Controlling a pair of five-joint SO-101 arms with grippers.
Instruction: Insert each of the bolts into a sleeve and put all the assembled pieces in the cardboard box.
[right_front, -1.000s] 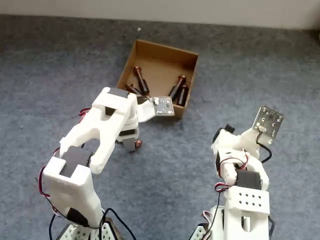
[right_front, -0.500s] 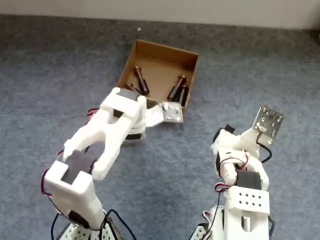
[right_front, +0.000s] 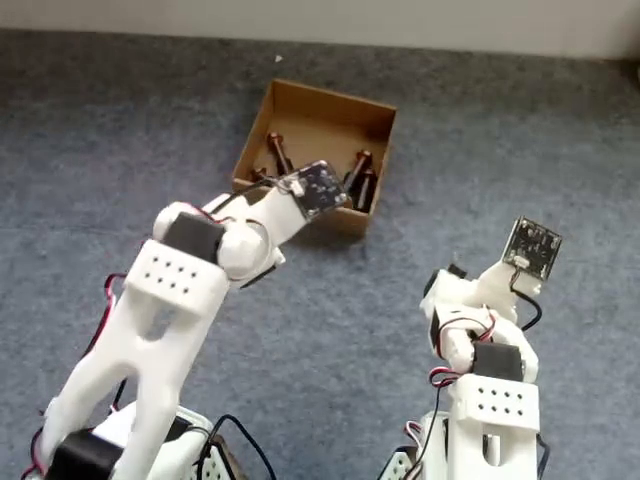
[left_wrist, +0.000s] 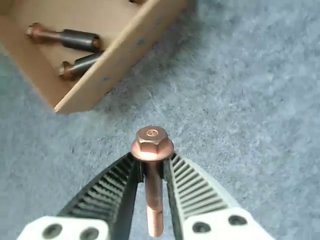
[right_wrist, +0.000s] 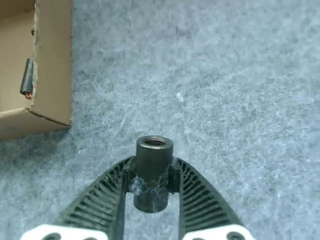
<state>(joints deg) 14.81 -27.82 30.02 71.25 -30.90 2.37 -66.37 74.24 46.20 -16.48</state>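
Judging by how things lie, the task is well along but not finished. Several assembled pieces (right_front: 278, 155) rest in the cardboard box (right_front: 320, 135), which sits toward 12 o'clock on the grey carpet (right_front: 120, 130) in the high view. Dark sleeves with copper bolt ends show along the box's 9 o'clock and 3 o'clock sides. One pairing appears to be left, and each half of it is in a claw.

The left arm (right_front: 170, 290) stands at 7 o'clock, with its wrist over the box's 6 o'clock wall. The left gripper (left_wrist: 152, 162) is drawn in to a narrow gap and pinches a bare copper bolt (left_wrist: 152, 146) by the shank, just under the hex head. The threaded end points back toward the wrist. A corner of the box lies near, beyond the bolt.

The right arm (right_front: 485, 390) stands at 5 o'clock, well apart from the box. The right gripper (right_wrist: 153, 167) is likewise nearly closed, clamping an empty dark sleeve (right_wrist: 154, 172) around its barrel. The sleeve's open bore faces away from the wrist, above bare carpet.

What is probably left is to bring the bolt and sleeve together, seat the bolt in the bore, and drop that last piece in the box.
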